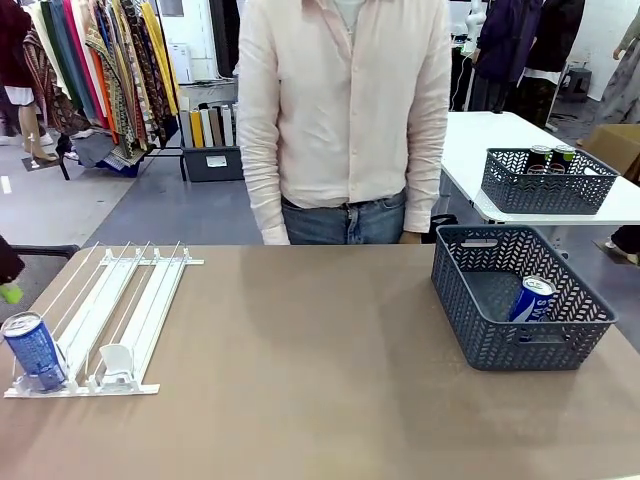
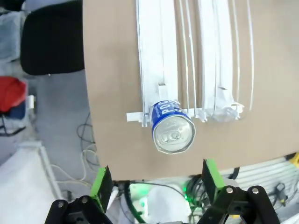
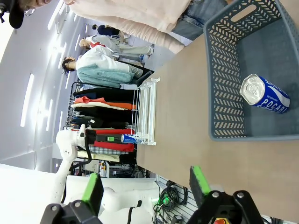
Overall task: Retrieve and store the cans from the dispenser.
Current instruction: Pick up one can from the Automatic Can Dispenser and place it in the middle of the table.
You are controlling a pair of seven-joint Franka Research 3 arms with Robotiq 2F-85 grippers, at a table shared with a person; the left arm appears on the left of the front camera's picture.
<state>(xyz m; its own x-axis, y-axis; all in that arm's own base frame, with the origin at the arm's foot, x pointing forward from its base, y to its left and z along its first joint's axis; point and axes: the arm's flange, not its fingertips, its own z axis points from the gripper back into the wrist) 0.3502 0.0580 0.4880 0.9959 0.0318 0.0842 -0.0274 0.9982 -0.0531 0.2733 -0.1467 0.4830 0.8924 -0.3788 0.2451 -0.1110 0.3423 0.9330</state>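
Fingers on robot's left hang spread above blue can.

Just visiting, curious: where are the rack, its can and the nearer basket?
rack point(image 1: 117, 361): front view, front block.
rack's can point(image 2: 173, 134): left wrist view, silver top.
nearer basket point(image 1: 495, 350): front view, near wall.

The brown table is carrying two things directly on its top. The white wire dispenser is lying flat just ahead of the left gripper, with its front lip pointing toward the table edge nearest that gripper. The dark grey mesh basket is sitting ahead of the right gripper, well apart from the dispenser.
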